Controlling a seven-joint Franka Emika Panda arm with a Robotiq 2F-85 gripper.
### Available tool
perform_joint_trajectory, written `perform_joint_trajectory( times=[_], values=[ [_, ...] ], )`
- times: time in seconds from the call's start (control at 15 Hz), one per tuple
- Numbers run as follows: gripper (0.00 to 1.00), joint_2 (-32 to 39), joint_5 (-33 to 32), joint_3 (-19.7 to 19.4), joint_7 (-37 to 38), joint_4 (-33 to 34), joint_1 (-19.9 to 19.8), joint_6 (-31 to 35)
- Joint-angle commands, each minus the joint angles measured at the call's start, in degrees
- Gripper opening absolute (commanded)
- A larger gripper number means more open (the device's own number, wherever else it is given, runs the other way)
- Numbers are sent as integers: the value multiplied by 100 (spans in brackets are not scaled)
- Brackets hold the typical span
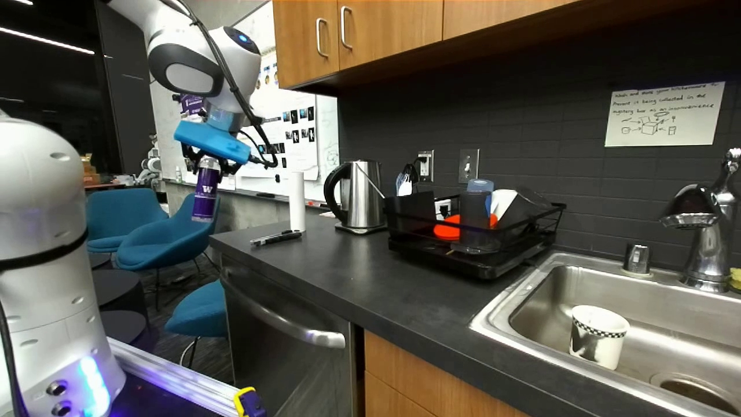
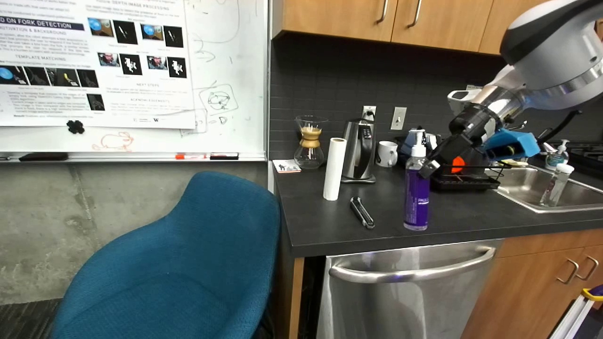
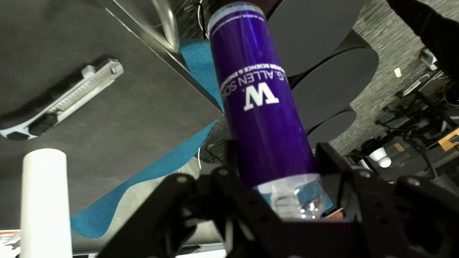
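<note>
One purple bottle (image 1: 205, 194), marked with a white W, is held in the air by the gripper (image 3: 279, 161), whose fingers are clasped about its upper part, one on each side. It is hung nearly upright, well apart from the steel kettle (image 1: 362, 197) and to the kettle's left in an exterior view; in the wrist view its base is pointed away from the gripper. The kettle is stood on the dark desk (image 1: 347, 272), and near it, on its left in both exterior views, a white cylinder (image 2: 334, 168) is set upright. In front of the kettle, in an exterior view, a box cutter (image 2: 362, 213) is laid flat; there too a white mug (image 2: 387, 154) is placed just beside the kettle on its right, and a glass coffee maker (image 2: 309, 146) with a tan collar is seen on its left. To the right of the kettle a black dish rack (image 1: 492, 269) is loaded, an orange-red item (image 1: 448, 230) among its contents. Farther right of the kettle a sink (image 1: 492, 318) is let into the desk, and a white cup (image 1: 596, 339) with a checkered band is contained in it. Above the kettle, wooden cabinets (image 1: 382, 46) are fixed.
</note>
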Motion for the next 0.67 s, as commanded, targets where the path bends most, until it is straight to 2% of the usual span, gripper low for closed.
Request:
perform_joint_trajectory(
  times=[0.0,0.4,0.47,0.6],
  values=[
    [31,167,952,970,235,-3,178,668],
    [31,680,2812,2361,-9,-15,597,2135],
    [31,962,2820,2030,32,16,1232,2700],
    [31,1253,3107,2044,-47,181,1546,3236]
  ],
)
